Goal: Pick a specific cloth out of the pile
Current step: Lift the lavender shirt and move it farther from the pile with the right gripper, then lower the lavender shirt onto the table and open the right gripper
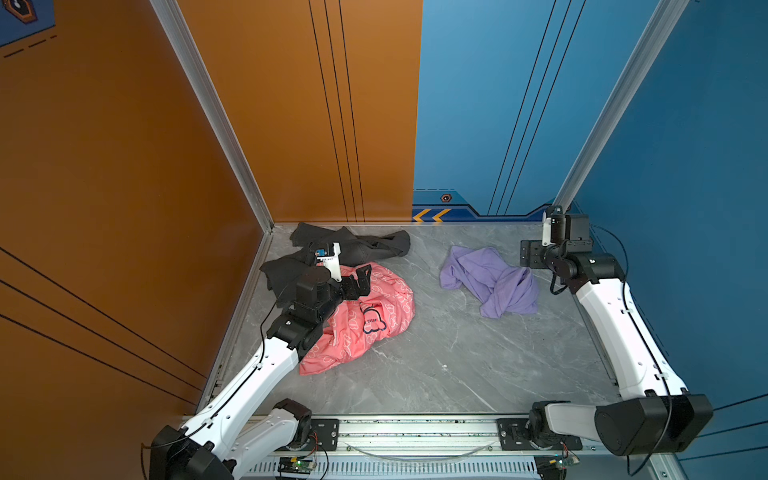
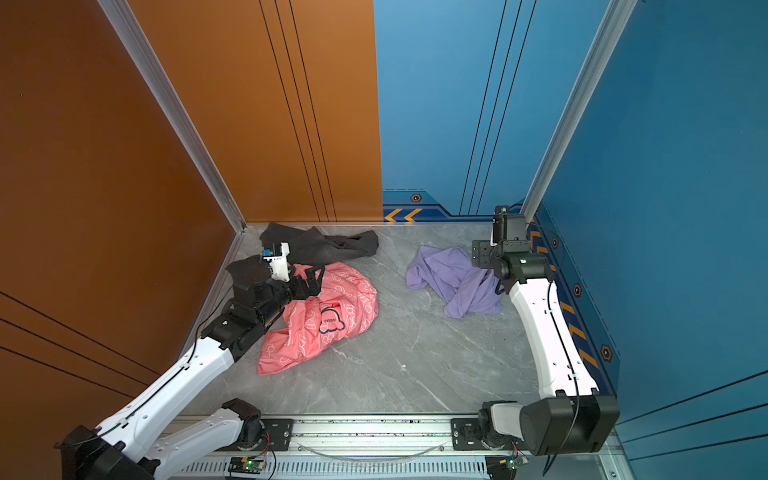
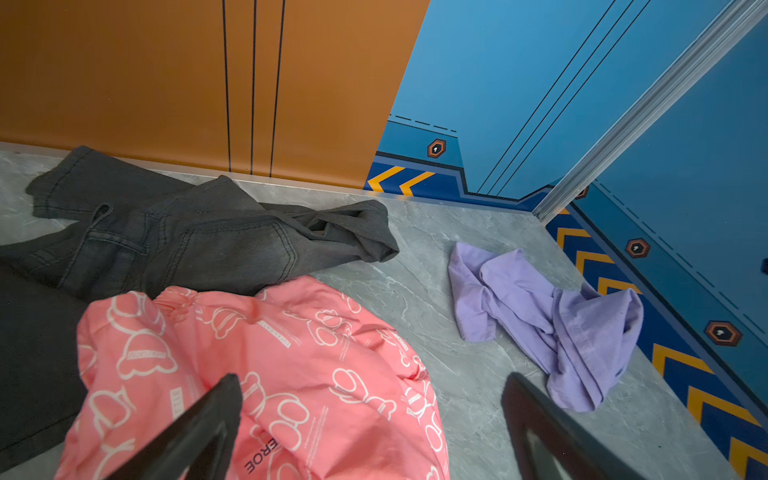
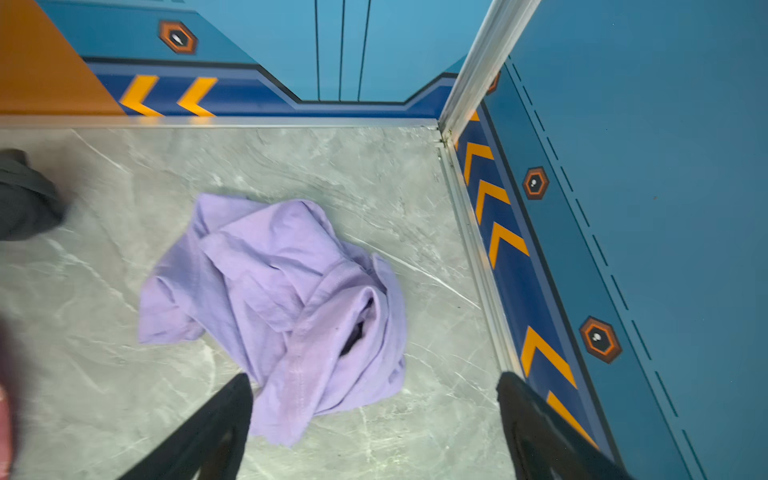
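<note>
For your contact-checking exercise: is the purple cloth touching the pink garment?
Apart. Both top views show bare grey table between the purple cloth and the pink garment.

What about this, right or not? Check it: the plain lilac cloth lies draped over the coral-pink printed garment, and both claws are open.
Not quite. The plain lilac cloth lies by itself on the grey marble table, apart from the coral-pink printed garment, as both top views show. The left claw and right claw are indeed open.
</note>
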